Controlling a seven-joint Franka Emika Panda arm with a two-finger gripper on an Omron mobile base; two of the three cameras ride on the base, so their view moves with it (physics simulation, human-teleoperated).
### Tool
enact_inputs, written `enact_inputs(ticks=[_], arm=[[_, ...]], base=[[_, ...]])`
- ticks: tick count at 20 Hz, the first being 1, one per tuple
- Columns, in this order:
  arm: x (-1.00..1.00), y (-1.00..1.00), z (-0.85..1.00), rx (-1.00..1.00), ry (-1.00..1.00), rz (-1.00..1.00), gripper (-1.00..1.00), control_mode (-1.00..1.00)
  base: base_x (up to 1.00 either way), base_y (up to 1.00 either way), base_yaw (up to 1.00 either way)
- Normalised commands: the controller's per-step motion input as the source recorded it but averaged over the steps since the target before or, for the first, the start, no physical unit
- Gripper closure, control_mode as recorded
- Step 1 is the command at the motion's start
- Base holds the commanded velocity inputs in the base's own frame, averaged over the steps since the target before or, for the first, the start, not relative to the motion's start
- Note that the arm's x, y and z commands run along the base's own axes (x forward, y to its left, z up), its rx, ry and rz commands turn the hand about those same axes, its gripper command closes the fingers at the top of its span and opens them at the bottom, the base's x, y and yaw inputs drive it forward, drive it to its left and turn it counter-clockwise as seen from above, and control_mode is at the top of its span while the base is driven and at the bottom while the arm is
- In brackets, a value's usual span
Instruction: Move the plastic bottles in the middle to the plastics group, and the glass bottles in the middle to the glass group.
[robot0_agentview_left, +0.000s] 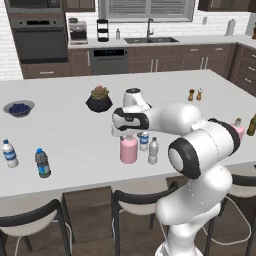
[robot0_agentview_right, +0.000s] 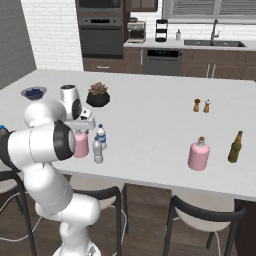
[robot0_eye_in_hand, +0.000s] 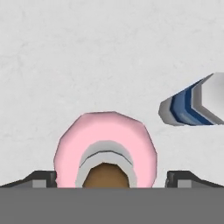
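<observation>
White counter of a kitchen island is seen under the arm, with dark cabinets, an oven and a sink behind it. The gripper is held directly above the pink bottle in the middle, pointing down at it. In the hand view the pink bottle is seen from the top, with its brownish stopper lying between the two finger tips (one tip on each side, both apart from the pink body). The jaws are spread wide and nothing is gripped by them.

Just beside the jaws, on the far side, the labelled water bottle with the blue label and blue cap is standing; in the hand view it is found to the upper right of the jaws. The plain unlabelled bottle is standing near the pink one, a little nearer to the counter edge.

Well apart from the jaws, at one end of the counter, the plastics group is placed: a clear bottle with blue cap and a dark grey bottle with blue cap. At the other end the glass group is placed: a second pink bottle and a dark olive bottle, standing near each other but not touching.

Beyond the jaws a potted plant, a bowl of blue fruit and two small shakers are seen.
</observation>
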Motion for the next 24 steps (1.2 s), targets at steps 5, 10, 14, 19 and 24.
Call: enact_inputs(ticks=[5,10,14,19,24], arm=[[0.04,0.0,0.0,0.0,0.0,0.0,-1.0,-1.0],[0.0,0.06,0.0,0.0,0.0,0.0,-1.0,-1.0],[0.0,0.02,0.0,0.0,0.0,0.0,-1.0,-1.0],[0.04,0.03,0.0,0.0,0.0,0.0,-1.0,-1.0],[0.0,0.0,-0.03,0.0,0.0,0.01,-1.0,-1.0]], base=[[0.0,0.0,0.0],[0.0,0.0,0.0],[0.0,0.0,0.0],[0.0,0.0,0.0],[0.0,0.0,0.0]])
